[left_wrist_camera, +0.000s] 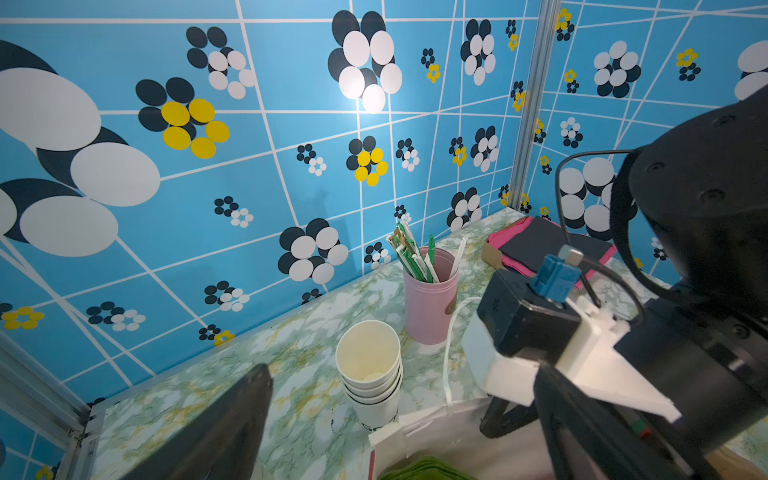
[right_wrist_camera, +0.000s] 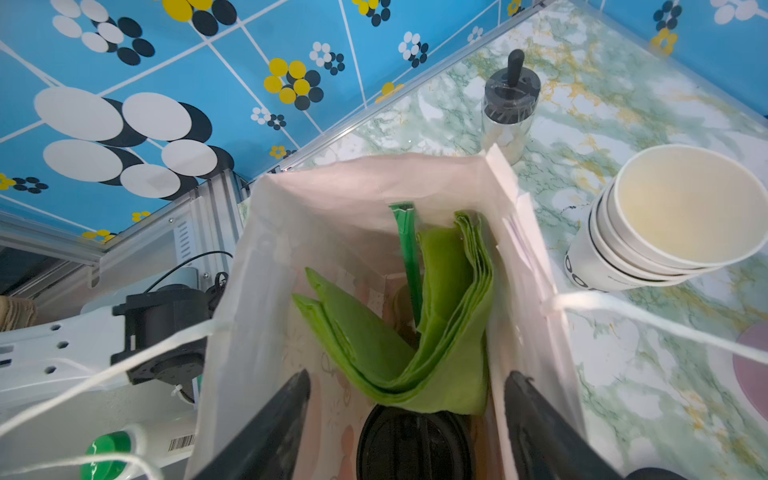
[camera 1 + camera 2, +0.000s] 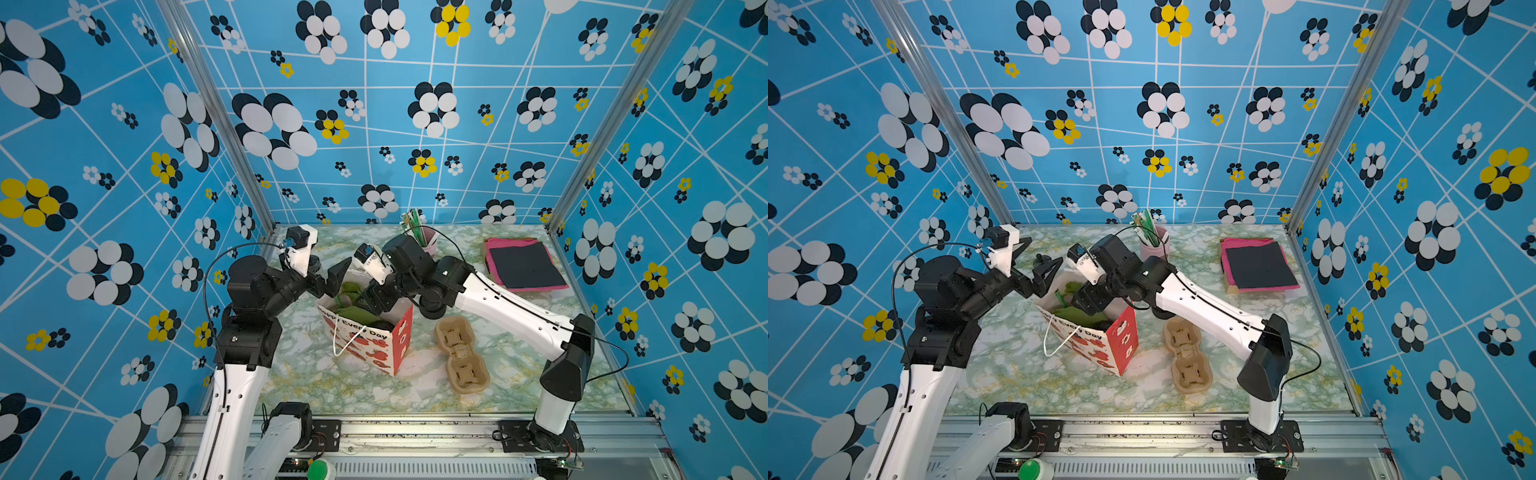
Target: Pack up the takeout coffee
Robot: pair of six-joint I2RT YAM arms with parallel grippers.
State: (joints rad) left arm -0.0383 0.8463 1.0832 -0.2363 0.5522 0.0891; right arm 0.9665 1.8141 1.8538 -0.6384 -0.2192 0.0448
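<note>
over the coffee (image 2: 415, 444), right jaws apart

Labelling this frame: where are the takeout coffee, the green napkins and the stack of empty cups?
takeout coffee (image 2: 411, 446): right wrist view, centre of its black lid.
green napkins (image 2: 449, 291): right wrist view, upright folded layers.
stack of empty cups (image 1: 368, 357): left wrist view, inside of top cup.

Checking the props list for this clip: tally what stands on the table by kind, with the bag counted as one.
Gift bag: 1
Stack of lidless paper cups: 1
Pink straw holder: 1
Cardboard cup carrier: 1
Pile of napkins: 1
Clear holder with black lids: 1
Total: 6
</note>
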